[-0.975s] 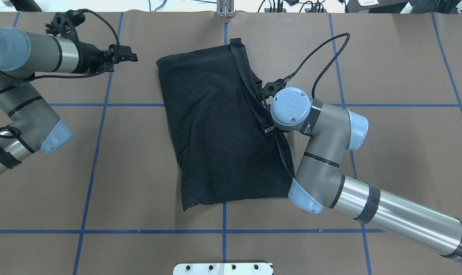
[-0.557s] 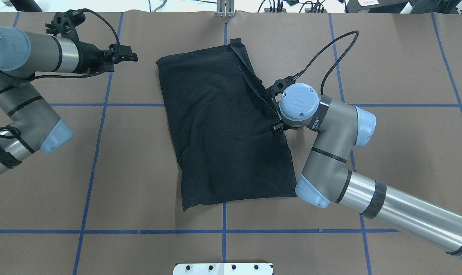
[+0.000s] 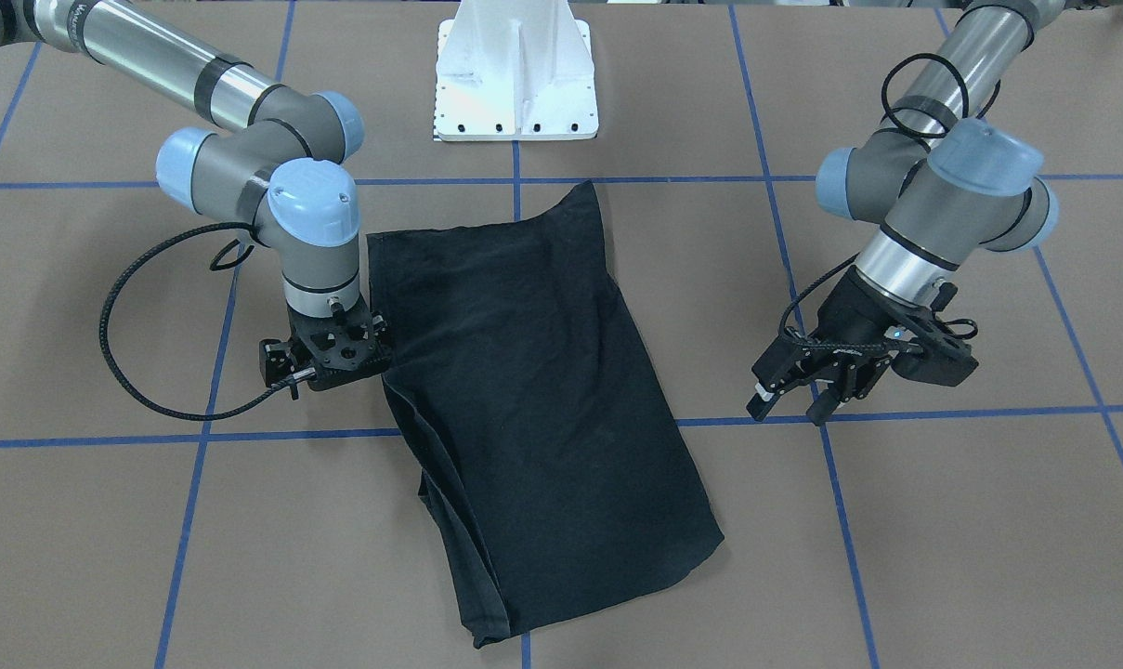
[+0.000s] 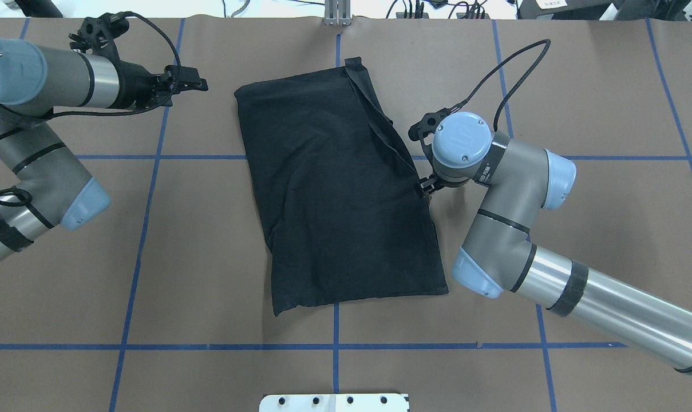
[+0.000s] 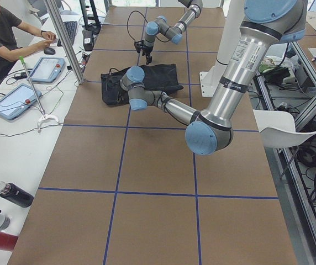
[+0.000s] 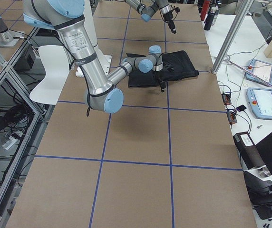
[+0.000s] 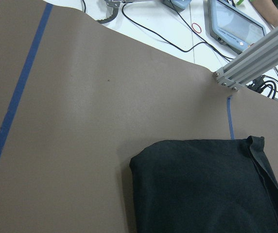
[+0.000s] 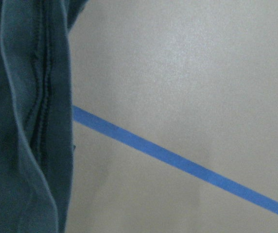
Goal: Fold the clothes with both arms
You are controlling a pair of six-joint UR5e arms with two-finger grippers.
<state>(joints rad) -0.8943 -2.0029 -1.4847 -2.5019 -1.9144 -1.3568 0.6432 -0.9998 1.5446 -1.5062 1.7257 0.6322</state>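
The folded shirt (image 4: 334, 194) lies flat on the counter (image 4: 208, 257), its edge just beside the right hand (image 4: 425, 187), whose grip I cannot tell, while the left hand (image 3: 789, 404) hovers open, well apart from it.

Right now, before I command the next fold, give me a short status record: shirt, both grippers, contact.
shirt: black, folded into a rough rectangle, flat on the table, skewed to the blue grid; no logo showing
left gripper: open, empty, well off to the shirt's side, not touching it
right gripper: pointing down at the shirt's layered long edge; fingers hidden, open or shut unclear
contact: cannot tell whether the right gripper touches the edge
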